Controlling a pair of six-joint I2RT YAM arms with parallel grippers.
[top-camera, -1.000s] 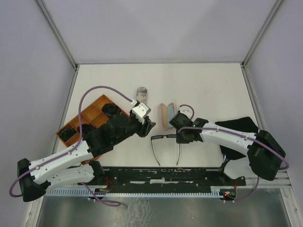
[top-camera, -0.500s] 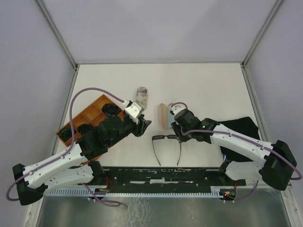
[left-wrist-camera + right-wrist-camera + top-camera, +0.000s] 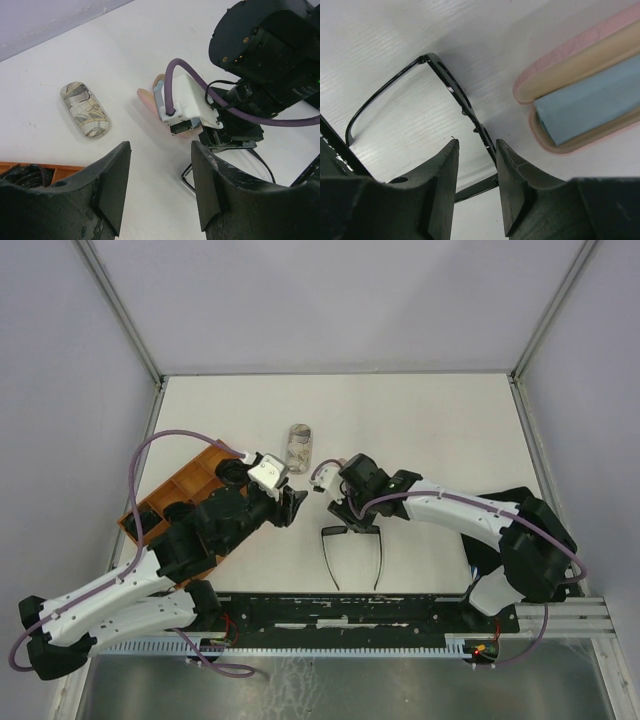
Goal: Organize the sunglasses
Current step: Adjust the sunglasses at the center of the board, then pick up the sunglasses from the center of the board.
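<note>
The thin black-framed sunglasses lie open on the white table, arms pointing toward the near edge. My right gripper hangs right over their front bar. In the right wrist view its jaws are narrowly open, and the frame runs between them, close to the right finger. My left gripper is open and empty just left of the glasses, whose corner shows in its view. Black bundles sit in the orange tray.
A patterned case lies behind the grippers. The open pink case holding a light-blue cloth sits beside the glasses, mostly hidden under the right arm from above. A black cloth lies at the right.
My right gripper has swung left and turned, now over the glasses' front. My left gripper has drawn back a little to the left. The glasses have stayed put.
</note>
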